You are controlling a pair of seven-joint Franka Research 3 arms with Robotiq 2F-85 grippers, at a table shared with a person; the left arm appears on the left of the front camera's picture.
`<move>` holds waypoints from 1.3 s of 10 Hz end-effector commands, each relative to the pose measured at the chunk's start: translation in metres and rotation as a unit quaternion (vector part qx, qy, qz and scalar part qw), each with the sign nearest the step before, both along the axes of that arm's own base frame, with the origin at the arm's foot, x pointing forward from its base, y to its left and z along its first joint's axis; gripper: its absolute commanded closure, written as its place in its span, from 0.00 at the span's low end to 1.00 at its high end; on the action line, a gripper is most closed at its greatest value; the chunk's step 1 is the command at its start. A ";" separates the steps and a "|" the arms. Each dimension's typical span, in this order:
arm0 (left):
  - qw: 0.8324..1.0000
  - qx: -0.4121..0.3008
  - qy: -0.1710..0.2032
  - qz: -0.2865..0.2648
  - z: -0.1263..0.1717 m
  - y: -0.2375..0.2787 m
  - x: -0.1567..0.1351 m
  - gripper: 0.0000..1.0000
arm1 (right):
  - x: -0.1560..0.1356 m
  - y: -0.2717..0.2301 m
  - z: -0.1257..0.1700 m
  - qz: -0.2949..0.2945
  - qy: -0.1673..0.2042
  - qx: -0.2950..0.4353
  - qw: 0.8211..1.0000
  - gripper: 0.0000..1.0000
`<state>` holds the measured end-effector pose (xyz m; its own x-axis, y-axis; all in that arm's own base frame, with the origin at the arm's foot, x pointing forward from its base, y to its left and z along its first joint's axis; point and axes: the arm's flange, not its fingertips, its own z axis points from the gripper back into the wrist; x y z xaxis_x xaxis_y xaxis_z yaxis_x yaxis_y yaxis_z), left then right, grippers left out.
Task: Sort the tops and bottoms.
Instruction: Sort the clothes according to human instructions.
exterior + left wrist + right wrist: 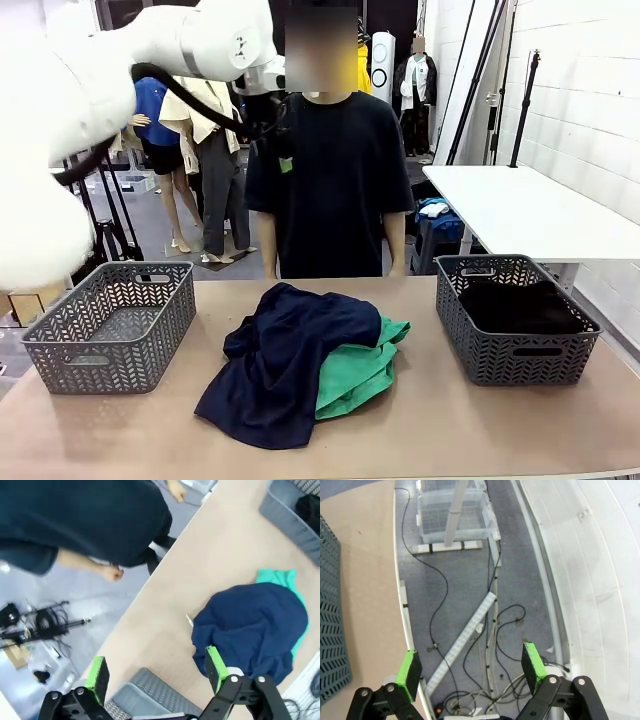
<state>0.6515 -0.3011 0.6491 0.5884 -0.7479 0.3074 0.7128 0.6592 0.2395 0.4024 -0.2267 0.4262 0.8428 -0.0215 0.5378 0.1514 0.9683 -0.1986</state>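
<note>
A navy garment lies crumpled mid-table, draped over a green garment that sticks out on its right side. From above, the left wrist view has the same navy garment and green garment. My left gripper hangs open and empty high over the table, a little left of its middle. My left arm crosses the top of the front view. Off the table's side, my right gripper is open and empty over the floor.
An empty grey basket stands at the table's left. A second grey basket at the right holds a black garment. A person stands at the far edge, arms down. Cables and clear boxes lie on the floor.
</note>
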 end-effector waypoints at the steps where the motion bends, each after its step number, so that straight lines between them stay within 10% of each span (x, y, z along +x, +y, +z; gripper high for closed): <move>1: 0.997 0.001 0.007 0.077 -0.159 0.137 -0.217 0.00 | 0.001 -0.001 0.001 0.001 0.002 -0.001 1.000 0.00; 5: 0.990 -0.041 -0.021 0.134 -0.192 0.169 -0.263 0.00 | 0.001 -0.001 0.001 0.001 0.002 -0.001 1.000 0.00; 13: 0.985 -0.045 -0.045 0.159 -0.179 0.177 -0.251 0.00 | 0.001 -0.001 0.001 0.001 0.002 -0.001 1.000 0.00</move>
